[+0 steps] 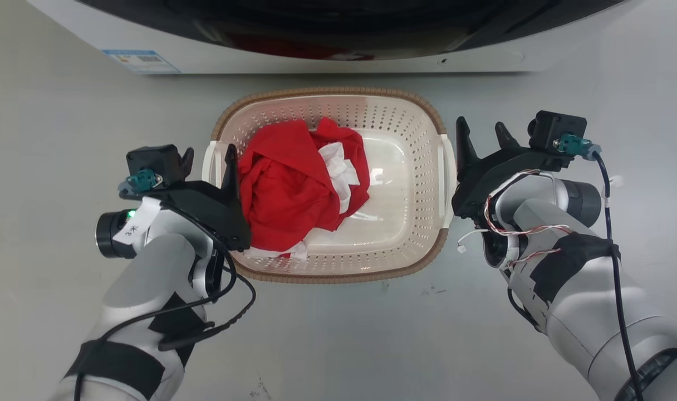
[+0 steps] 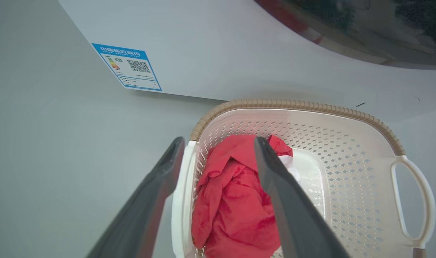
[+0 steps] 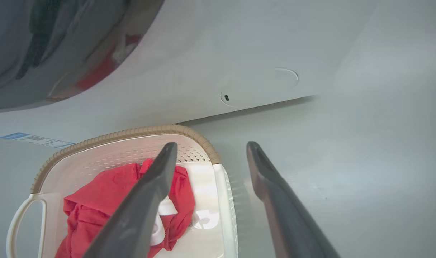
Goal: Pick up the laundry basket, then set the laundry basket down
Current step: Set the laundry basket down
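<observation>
The laundry basket is cream-white with perforated walls and a brown woven-look rim, and it stands on the floor in front of the washing machine. It holds a red and white cloth bundle. My left gripper is open and straddles the basket's left handle, one finger over the cloth and the other outside the wall. At the right handle my right gripper is open too. In the right wrist view the right gripper has the basket's right rim between its fingers. Whether any finger touches the basket cannot be told.
The white washing machine with its dark glass door stands just behind the basket and carries a blue label at its lower left. Pale grey floor lies on both sides of the basket and in front of it.
</observation>
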Controlling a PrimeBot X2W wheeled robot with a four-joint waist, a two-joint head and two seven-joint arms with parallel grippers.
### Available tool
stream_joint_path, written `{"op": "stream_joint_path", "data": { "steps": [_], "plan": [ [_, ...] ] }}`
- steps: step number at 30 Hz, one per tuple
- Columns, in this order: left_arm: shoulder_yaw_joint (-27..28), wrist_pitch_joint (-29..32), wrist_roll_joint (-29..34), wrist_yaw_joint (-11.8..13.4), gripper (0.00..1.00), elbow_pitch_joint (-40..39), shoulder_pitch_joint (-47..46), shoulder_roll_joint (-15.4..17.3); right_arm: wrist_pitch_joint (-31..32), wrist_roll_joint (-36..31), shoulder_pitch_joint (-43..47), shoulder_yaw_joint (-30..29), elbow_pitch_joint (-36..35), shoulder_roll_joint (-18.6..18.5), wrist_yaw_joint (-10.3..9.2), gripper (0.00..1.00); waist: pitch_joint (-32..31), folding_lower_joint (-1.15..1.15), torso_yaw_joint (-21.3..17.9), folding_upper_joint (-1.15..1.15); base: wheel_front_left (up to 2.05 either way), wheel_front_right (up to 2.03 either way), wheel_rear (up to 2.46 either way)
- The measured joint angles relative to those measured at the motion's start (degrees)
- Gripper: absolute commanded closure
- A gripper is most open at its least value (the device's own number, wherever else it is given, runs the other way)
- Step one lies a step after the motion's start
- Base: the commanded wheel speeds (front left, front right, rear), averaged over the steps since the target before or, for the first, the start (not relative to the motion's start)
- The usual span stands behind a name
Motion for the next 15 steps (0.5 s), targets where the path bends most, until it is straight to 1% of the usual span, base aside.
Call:
{"op": "stream_joint_path", "data": {
  "steps": [4,10,15],
  "plan": [
    [0.8,0.0,1.6,-0.5,0.00,-2.4,3.9,0.7,0.0,-1.6,2.1,-1.3,-2.1,0.0,0.22,0.00,-3.7,0.00,-0.8,0.00,0.00,0.00,0.00],
    [2.5,0.0,3.3,-0.4,0.00,-6.0,9.6,2.4,0.0,-3.9,5.4,-3.9,-4.2,0.0,0.49,0.00,-8.5,0.00,-1.9,0.00,0.00,0.00,0.00],
    [4.2,0.0,5.1,0.2,0.00,-10.0,14.4,3.5,0.0,-5.9,9.4,-5.8,-6.4,-0.3,0.49,0.00,-12.6,-0.01,-2.7,0.00,0.00,0.00,0.00]
  ]
}}
